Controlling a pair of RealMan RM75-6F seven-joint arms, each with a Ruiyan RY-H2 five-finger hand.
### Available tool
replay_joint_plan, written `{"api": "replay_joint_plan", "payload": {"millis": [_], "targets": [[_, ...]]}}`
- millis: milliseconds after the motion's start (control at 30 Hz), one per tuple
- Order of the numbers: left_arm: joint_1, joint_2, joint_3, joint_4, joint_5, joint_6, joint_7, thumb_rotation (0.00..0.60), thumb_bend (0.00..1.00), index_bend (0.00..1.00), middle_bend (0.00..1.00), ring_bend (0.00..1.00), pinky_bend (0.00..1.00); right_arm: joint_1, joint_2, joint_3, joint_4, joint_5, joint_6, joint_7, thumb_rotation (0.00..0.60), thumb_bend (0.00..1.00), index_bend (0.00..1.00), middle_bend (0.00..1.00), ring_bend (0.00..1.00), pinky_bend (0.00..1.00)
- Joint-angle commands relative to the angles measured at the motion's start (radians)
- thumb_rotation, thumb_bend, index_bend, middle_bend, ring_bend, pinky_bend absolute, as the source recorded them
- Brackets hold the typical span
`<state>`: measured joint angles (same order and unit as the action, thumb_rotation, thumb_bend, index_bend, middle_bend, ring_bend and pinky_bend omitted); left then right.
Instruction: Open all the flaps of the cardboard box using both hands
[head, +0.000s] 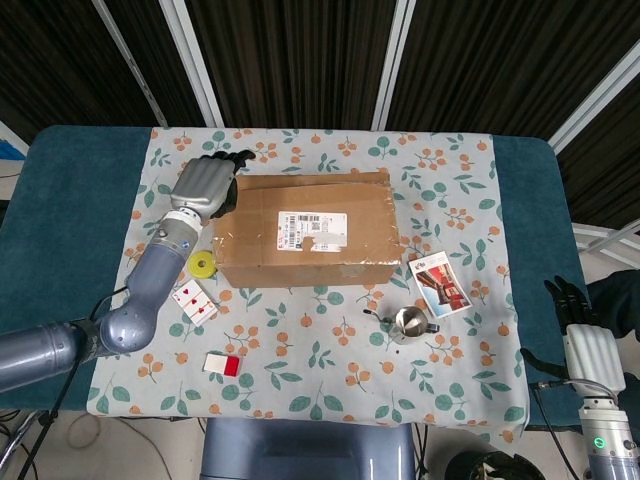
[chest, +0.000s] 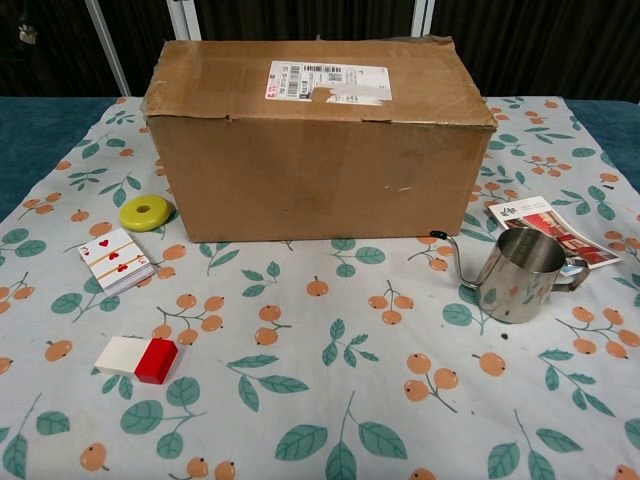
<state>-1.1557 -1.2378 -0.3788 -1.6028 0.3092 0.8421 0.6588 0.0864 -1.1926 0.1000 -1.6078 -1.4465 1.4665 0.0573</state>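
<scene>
The brown cardboard box (head: 305, 230) lies in the middle of the flowered cloth with its top flaps lying flat and a white shipping label on top. The chest view shows its long front side (chest: 320, 150). My left hand (head: 205, 185) hovers at the box's far left top corner with its dark fingers (head: 228, 160) apart, holding nothing; I cannot tell whether it touches the cardboard. My right hand (head: 587, 345) hangs off the table's near right corner, fingers straight and apart, far from the box. The chest view shows neither hand clearly.
Left of the box lie a yellow ring (head: 202, 263), a deck of playing cards (head: 194, 299) and a red and white block (head: 222, 364). To its right stand a steel pitcher (head: 410, 322) and a picture booklet (head: 440, 283). Dark slatted panels rise behind the table.
</scene>
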Motion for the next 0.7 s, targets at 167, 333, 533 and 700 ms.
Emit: {"api": "replay_joint_plan", "payload": {"millis": [167, 333, 533, 700], "targets": [[-0.093, -0.079, 0.036, 0.086, -0.118, -0.016, 0.039, 0.600, 0.87, 0.20, 0.29, 0.22, 0.31, 0.001, 0.003, 0.003, -0.002, 0.010, -0.008, 0.008, 0.600, 0.22, 0.00, 0.00, 0.00, 0.22], [-0.117, -0.100, 0.052, 0.109, -0.146, -0.019, 0.039, 0.600, 0.88, 0.22, 0.31, 0.24, 0.33, 0.002, 0.003, 0.004, -0.004, 0.015, -0.013, 0.014, 0.600, 0.22, 0.00, 0.00, 0.00, 0.22], [-0.125, -0.106, 0.062, 0.121, -0.174, -0.022, 0.024, 0.600, 0.88, 0.24, 0.34, 0.26, 0.36, 0.002, 0.005, 0.005, -0.008, 0.020, -0.016, 0.015, 0.600, 0.22, 0.00, 0.00, 0.00, 0.22], [-0.123, -0.091, 0.053, 0.103, -0.167, -0.014, -0.004, 0.600, 0.89, 0.27, 0.40, 0.31, 0.42, 0.003, 0.003, 0.004, -0.008, 0.019, -0.018, 0.015, 0.600, 0.22, 0.00, 0.00, 0.00, 0.22]]}}
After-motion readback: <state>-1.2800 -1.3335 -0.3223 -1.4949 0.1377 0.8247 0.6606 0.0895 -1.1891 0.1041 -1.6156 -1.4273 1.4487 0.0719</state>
